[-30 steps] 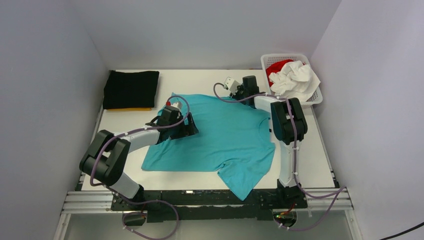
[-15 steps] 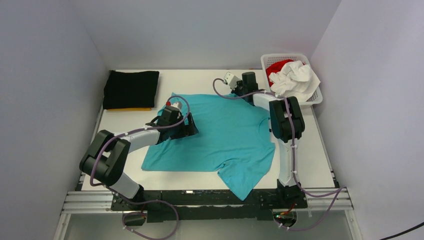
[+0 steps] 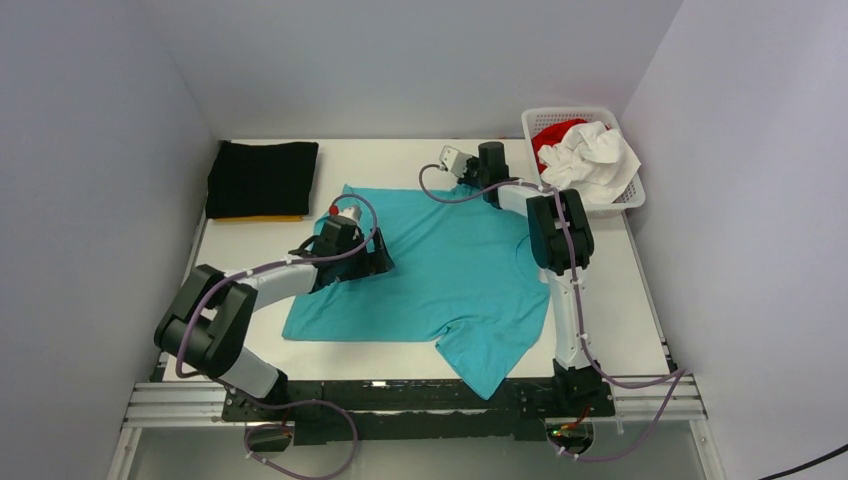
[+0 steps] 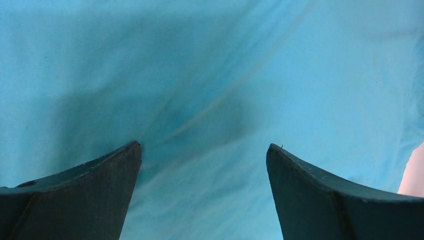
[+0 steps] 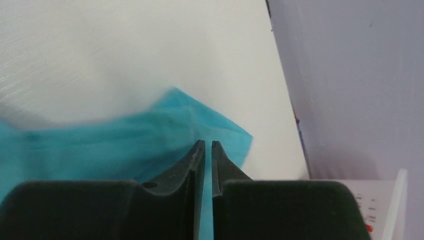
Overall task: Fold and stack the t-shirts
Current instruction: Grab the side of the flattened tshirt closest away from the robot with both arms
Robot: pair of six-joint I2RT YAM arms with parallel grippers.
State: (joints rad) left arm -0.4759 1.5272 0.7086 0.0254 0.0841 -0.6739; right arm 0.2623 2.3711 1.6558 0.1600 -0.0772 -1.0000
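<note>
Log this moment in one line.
left end effector open above turquoise t-shirt | right end effector shut on its far edge | black t-shirt folded

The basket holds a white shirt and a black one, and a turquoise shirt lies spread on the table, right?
Not black: the top external view shows the basket holding a white shirt and a red shirt. The turquoise shirt does lie spread on the table.

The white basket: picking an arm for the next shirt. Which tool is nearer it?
Right: the right tool pinches the turquoise shirt's far sleeve, left of the basket; the left tool hangs open over the shirt's left side, farther off.
</note>
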